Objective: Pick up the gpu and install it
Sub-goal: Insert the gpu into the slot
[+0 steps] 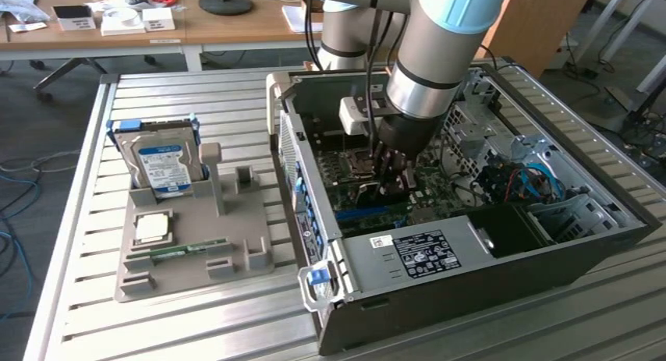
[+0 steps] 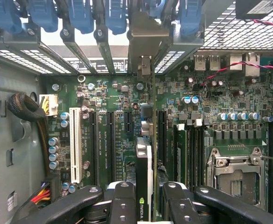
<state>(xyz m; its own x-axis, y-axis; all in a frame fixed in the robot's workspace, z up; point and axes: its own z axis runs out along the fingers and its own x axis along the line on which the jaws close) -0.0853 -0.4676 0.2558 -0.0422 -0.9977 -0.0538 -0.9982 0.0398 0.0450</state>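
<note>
In the wrist view the gpu (image 2: 144, 154) stands edge-on between my two black fingers (image 2: 122, 200), a thin card with a silver top edge and a green logo near the grip. Its metal bracket (image 2: 145, 42) reaches the case's rear slot openings, and the card lies along the motherboard's (image 2: 108, 93) black expansion slots. My gripper (image 2: 145, 203) is shut on the card. In the exterior view the gripper (image 1: 391, 182) is deep inside the open computer case (image 1: 312, 221), low over the motherboard, and the arm hides most of the card.
A white slot (image 2: 74, 144), RAM sticks (image 2: 180, 149) and the CPU socket (image 2: 234, 172) flank the card. Blue slot latches (image 2: 80, 14) line the case rear. Outside, a grey holder (image 1: 239, 252) carries a hard drive (image 1: 161, 162), a RAM stick (image 1: 187, 248) and a chip (image 1: 153, 227). The power supply (image 1: 416, 252) lies along the case's near long side.
</note>
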